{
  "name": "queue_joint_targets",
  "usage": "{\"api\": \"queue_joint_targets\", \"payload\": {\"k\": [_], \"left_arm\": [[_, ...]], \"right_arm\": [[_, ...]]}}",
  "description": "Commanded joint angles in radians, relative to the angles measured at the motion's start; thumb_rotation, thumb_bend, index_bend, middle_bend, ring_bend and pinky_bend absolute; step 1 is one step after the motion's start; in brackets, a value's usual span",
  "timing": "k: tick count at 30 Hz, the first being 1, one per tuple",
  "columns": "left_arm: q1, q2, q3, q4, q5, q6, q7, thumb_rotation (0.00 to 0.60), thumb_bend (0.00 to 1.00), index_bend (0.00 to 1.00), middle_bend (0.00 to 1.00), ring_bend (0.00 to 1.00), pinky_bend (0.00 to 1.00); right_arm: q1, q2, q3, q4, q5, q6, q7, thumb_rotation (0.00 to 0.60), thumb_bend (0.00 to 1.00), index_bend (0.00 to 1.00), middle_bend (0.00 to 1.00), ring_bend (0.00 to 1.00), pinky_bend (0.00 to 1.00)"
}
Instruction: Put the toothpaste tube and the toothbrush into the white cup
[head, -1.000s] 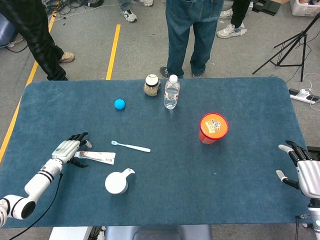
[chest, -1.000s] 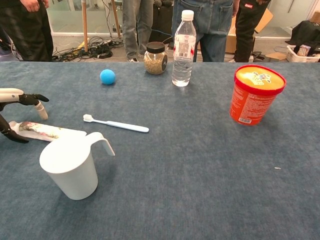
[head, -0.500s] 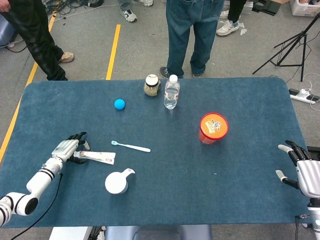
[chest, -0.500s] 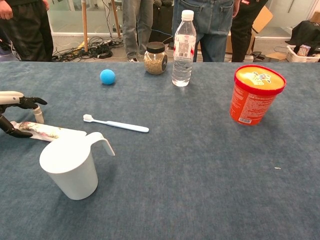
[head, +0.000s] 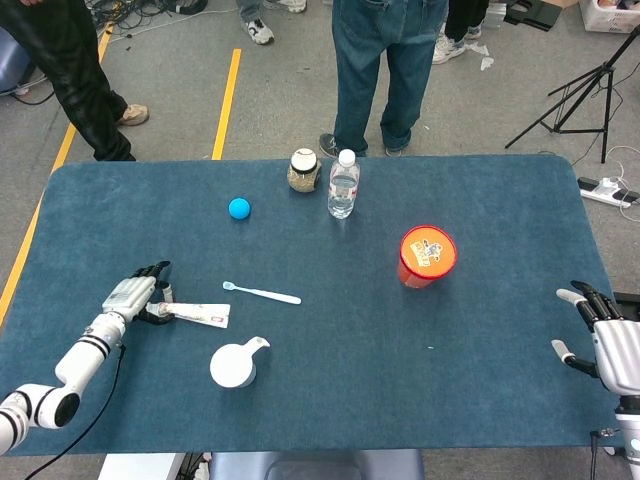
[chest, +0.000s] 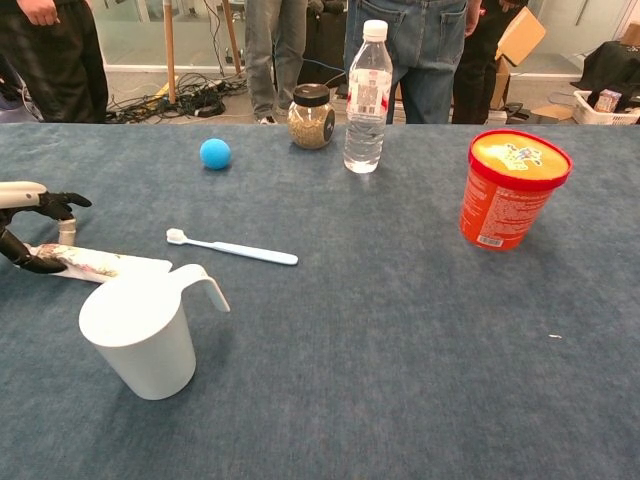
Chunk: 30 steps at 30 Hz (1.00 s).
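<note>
the left robot hand (head: 135, 297) has closed in on the cap end of the toothpaste tube (head: 195, 315): a second ago its dark fingers were spread wide above that end, now they curl around it, thumb under and fingers over, and the tube's cap end looks tipped up a little in the chest view. the tube's flat end lies on the blue worktop (head: 480, 330), pointing away from the left robot hand toward the white cup (head: 235, 364). the cup stands upright just beyond that end, handle turned toward the middle of the worktop, same spot as before. the toothbrush (head: 262, 292) lies flat a little past the tube, on the far side from the left robot hand, untouched and unmoved. the right robot hand (head: 598, 335) sits at the opposite edge of the worktop, fingers apart, holding nothing, no change there. well away from both hands, along the far side, the blue ball (head: 239, 208), the jar (head: 302, 170), the water bottle (head: 343, 184) and the orange tub (head: 427, 255) stay put.
</note>
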Motion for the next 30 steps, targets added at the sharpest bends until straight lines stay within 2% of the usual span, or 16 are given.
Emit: {"api": "queue_joint_targets", "payload": {"k": [1,6,12,30], "left_arm": [[0.002,0.002,0.001,-0.001,-0.001,0.003,0.002,0.6,0.27,0.58,0.0,0.0,0.02],[0.01,0.019,-0.002,-0.018,0.004,0.02,-0.002,0.6,0.28,0.63,0.0,0.0,0.02],[0.027,0.089,-0.006,-0.097,0.035,0.078,0.003,0.6,0.28,0.66,0.0,0.0,0.02],[0.086,0.428,-0.016,-0.555,0.154,0.299,0.14,0.6,0.3,0.69,0.0,0.0,0.02]], "right_arm": [[0.0,0.0,0.0,0.0,0.0,0.0,0.0,0.6,0.16,0.27,0.19,0.24,0.58],[0.001,-0.001,0.0,0.0,0.001,-0.002,-0.001,0.6,0.16,0.27,0.19,0.24,0.58],[0.001,0.0,0.001,0.0,0.001,-0.002,0.0,0.6,0.16,0.27,0.19,0.24,0.58],[-0.002,0.006,-0.004,-0.008,-0.014,0.008,0.007,0.6,0.16,0.27,0.19,0.24,0.58]]}}
